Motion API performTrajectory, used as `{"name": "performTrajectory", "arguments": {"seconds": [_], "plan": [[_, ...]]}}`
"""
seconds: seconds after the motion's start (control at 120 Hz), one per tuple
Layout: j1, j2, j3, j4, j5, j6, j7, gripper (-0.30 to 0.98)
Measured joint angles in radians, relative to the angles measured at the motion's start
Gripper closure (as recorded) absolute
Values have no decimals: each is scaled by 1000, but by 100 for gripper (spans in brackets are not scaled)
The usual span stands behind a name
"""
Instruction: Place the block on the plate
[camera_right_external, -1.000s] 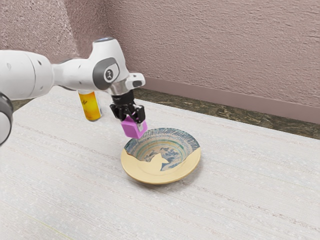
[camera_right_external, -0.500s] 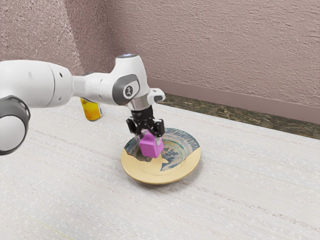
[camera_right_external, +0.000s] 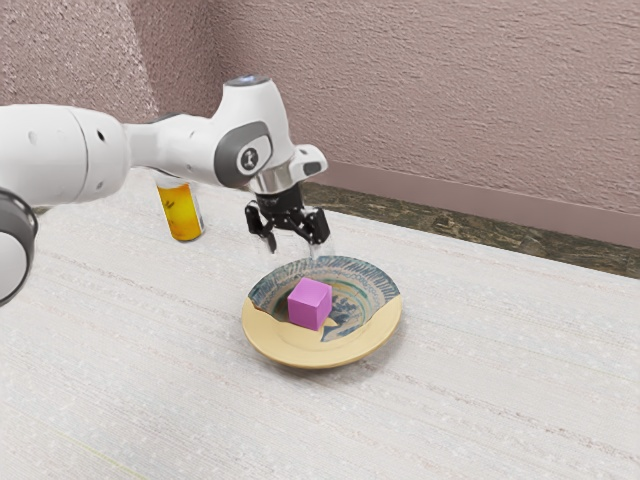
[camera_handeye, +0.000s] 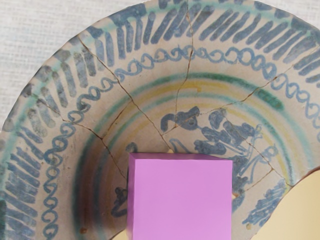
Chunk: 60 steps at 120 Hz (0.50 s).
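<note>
The block (camera_right_external: 310, 305) sits on the plate (camera_right_external: 300, 356), beneath our gripper (camera_right_external: 290, 249), whose fingers stand open and clear of it. Its form is roughly cubic, without an evident long axis. We judge the placement achieved and an upward withdrawal sufficient. We note an emblem (camera_right_external: 250, 158) on our arm (camera_right_external: 60, 150) and a yellow container (camera_right_external: 181, 214); we can read no writing.

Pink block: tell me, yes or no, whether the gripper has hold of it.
No, the pink block sits on the plate, with a gap between it and the open gripper above.
</note>
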<state>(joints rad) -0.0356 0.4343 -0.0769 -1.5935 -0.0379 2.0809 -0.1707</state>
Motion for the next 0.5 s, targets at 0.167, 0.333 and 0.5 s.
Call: {"name": "performTrajectory", "arguments": {"seconds": [0.167,0.333,0.5], "plan": [[-8,-105,27,-5,72,-22,-5,1],[-9,-224,34,-56,108,-81,-9,0],[-9,-317,35,-139,125,-108,-12,0]]}}
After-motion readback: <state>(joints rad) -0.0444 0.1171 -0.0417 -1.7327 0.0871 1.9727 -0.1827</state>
